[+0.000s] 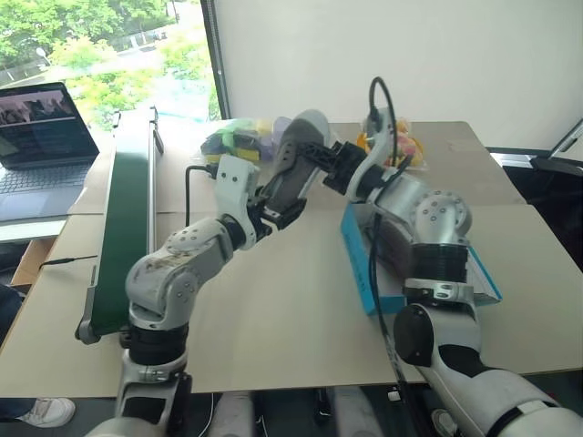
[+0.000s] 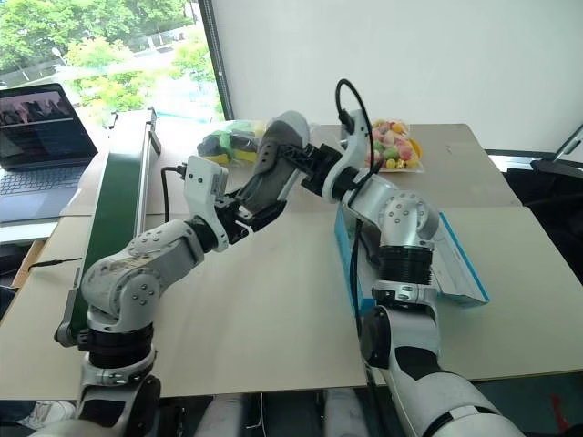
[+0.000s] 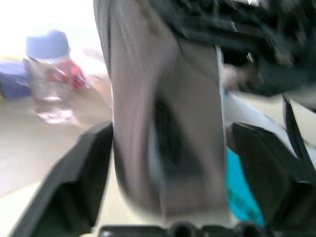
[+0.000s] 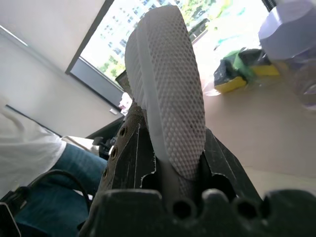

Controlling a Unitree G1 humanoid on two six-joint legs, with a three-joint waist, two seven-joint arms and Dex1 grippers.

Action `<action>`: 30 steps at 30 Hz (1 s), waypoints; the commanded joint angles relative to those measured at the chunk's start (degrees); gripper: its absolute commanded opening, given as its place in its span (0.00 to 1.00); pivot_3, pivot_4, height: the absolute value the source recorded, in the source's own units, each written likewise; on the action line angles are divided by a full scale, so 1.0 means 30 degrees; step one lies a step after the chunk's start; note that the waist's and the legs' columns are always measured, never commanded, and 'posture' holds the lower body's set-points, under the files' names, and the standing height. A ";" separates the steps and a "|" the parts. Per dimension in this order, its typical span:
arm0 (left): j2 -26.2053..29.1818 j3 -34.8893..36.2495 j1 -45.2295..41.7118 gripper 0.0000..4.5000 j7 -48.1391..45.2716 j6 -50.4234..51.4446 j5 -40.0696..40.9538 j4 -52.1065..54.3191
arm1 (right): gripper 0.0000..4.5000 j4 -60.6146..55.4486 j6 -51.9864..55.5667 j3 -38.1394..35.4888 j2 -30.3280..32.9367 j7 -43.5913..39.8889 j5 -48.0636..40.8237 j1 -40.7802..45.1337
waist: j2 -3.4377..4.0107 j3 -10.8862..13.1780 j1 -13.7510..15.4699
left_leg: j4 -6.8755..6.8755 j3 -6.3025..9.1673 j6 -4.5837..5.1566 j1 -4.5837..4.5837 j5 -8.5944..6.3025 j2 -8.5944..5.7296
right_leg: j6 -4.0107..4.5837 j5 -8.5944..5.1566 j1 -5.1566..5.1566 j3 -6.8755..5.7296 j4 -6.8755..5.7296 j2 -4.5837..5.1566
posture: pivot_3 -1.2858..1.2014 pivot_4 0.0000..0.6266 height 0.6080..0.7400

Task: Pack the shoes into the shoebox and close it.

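Handover of one shoe seems underway above the counter: right hand clamps its sole, left hand spread loose around it. Next, swing it over the shoebox and lower it.

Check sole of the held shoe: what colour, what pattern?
Light grey sole with a fine raised dot grid; clearest in the right wrist view.

2 shoes, 1 shoebox, 1 laptop

A green conveyor belt lies along the left edge of the tan worktop. Beyond the belt, an open laptop sits by the window. At the worktop's far edge rest a bag of colourful items and a yellow-green bundle.
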State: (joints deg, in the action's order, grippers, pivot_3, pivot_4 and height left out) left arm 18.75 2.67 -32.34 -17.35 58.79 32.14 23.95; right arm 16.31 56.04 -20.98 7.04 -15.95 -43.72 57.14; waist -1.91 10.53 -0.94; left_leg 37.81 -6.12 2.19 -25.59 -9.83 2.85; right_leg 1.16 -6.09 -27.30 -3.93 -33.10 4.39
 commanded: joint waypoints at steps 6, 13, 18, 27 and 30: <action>0.5270 -0.0741 -0.1341 1.00 -0.5202 0.0433 0.1109 0.0387 | 0.08 -0.1117 -0.1205 0.1385 0.2337 -0.0361 0.1582 0.1411 | 0.0016 0.0010 -0.0018 | -0.0011 -0.0003 -0.0005 -0.0002 -0.0003 0.0004 | 0.0105 -0.0068 -0.0017 0.0007 -0.0005 0.0000 | 0.52 0.24 0.99; 0.8482 -0.3185 -0.2505 1.00 -0.9030 -0.1851 -0.0474 -0.0390 | 0.08 -0.1917 0.0607 0.6649 0.8034 -0.3457 0.5062 0.1914 | 0.0041 0.0029 0.0081 | -0.0017 -0.0016 -0.0016 -0.0020 -0.0010 -0.0006 | 0.0129 -0.0093 -0.0041 0.0015 0.0015 0.0027 | 0.52 0.24 0.99; 0.9213 -0.4335 -0.2660 1.00 -1.0901 -0.2995 -0.1172 -0.0998 | 0.08 -0.2080 0.2131 0.7622 1.1020 -0.5422 0.5564 0.1857 | 0.0040 0.0030 0.0087 | -0.0028 -0.0035 -0.0015 -0.0114 -0.0011 -0.0015 | 0.0122 -0.0103 -0.0153 0.0035 0.0025 0.0024 | 0.52 0.24 0.99; 0.8521 -0.4854 -0.2704 1.00 -1.1440 -0.3740 -0.1961 -0.1593 | 0.08 -0.3594 0.4352 0.7342 1.2102 -0.6618 0.5189 -0.1272 | 0.0037 0.0030 0.0110 | -0.0012 -0.0050 0.0129 -0.0193 0.0077 -0.0013 | 0.0051 -0.0057 -0.0259 0.0070 -0.0022 -0.0002 | 0.52 0.24 0.99; 0.8534 -0.4874 -0.2787 1.00 -1.1704 -0.3766 -0.2038 -0.1569 | 0.08 -0.3886 0.4399 0.7421 1.2098 -0.6856 0.5273 -0.2393 | 0.0035 0.0030 0.0119 | 0.0016 -0.0057 0.0129 -0.0202 0.0076 -0.0028 | 0.0054 -0.0058 -0.0256 0.0088 -0.0021 0.0011 | 0.52 0.24 0.99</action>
State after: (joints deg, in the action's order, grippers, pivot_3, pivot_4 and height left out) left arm 44.20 -12.33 -39.39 -51.59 48.83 26.79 18.51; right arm 7.71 69.22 2.45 42.34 -35.74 -27.68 50.03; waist -1.80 10.62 -0.58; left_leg 37.87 -6.30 2.58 -26.20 -9.60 2.76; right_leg 1.32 -6.26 -28.07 -3.65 -33.16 4.43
